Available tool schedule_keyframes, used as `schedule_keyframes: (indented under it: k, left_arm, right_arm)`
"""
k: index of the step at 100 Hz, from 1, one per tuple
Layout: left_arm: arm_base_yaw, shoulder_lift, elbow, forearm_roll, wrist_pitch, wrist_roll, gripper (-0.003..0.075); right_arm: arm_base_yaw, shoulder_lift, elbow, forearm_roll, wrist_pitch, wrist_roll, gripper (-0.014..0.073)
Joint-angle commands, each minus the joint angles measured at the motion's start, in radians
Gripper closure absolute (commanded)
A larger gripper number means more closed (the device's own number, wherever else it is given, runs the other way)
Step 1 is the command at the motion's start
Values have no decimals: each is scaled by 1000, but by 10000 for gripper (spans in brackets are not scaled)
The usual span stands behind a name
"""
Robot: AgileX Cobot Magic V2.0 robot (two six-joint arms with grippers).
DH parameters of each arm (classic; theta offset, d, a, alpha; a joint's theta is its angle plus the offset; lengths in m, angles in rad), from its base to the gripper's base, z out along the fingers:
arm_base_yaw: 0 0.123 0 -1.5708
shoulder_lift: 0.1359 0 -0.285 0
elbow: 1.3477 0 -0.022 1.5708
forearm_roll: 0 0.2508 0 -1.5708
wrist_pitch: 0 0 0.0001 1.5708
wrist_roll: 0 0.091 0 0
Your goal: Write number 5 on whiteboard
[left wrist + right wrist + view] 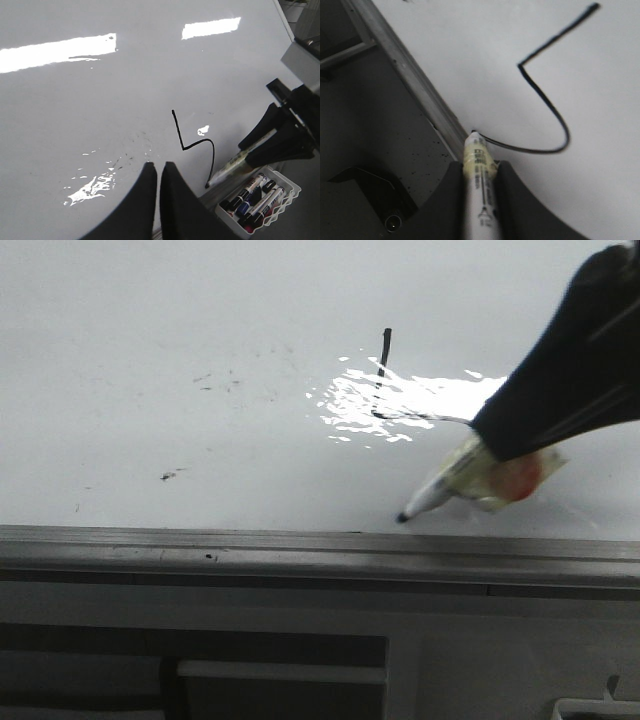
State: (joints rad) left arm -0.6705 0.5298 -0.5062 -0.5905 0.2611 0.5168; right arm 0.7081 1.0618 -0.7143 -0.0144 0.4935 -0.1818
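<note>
The whiteboard (150,360) is glossy white with a grey metal frame edge (250,550). A black line, part of the number 5 (192,145), runs as a short vertical stroke, a bend and a curved belly; it also shows in the right wrist view (545,95) and partly in the front view (384,355). My right gripper (479,167) is shut on a white marker (480,190), whose black tip (403,517) touches the board near the frame edge at the line's end. My left gripper (158,167) is shut and empty, above the board left of the drawing.
A white tray (292,192) with several markers sits just off the board's edge near the right arm. Faint dark specks (215,380) and bright glare (390,405) mark the board. A dark lower shelf (200,660) lies below the frame.
</note>
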Motion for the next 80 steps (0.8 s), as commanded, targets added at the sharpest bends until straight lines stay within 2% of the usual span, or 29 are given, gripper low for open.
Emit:
schedule_keyframes:
  k: [1, 22, 38, 80]
  left_arm:
    - [3, 1, -25, -18, -62, -11, 741]
    - [3, 1, -25, -18, -62, -11, 741]
    - [3, 1, -25, -18, -62, -11, 741]
    - [3, 1, -25, -18, -62, -11, 741]
  right_arm:
    - [21, 41, -30, -16, -96, -3, 652]
    - [67, 20, -138, -31, -25, -6, 652]
    - [71, -37, -204, -65, -53, -6, 652]
    - [51, -33, -213, -198, -82, -6, 652]
